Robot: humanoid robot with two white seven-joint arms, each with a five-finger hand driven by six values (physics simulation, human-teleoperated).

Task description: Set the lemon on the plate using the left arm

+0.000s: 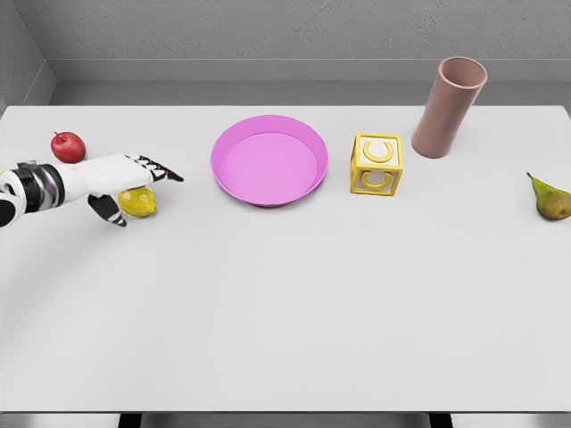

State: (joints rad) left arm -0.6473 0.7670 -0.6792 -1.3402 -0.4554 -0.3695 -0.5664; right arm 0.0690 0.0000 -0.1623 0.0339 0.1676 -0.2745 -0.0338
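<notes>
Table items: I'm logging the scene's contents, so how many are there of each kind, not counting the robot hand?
Fruit: 3, the lemon, apple and pear
Plate: 1, the pink plate
Cup: 1, the tall pink cup
Letter block: 1, the yellow block
Total: 6

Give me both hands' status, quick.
Left hand: over the lemon, fingers extended, thumb beside it, not clearly gripping.
Right hand: not in view.

Bare table lies between lemon and plate; the apple sits behind.
</notes>
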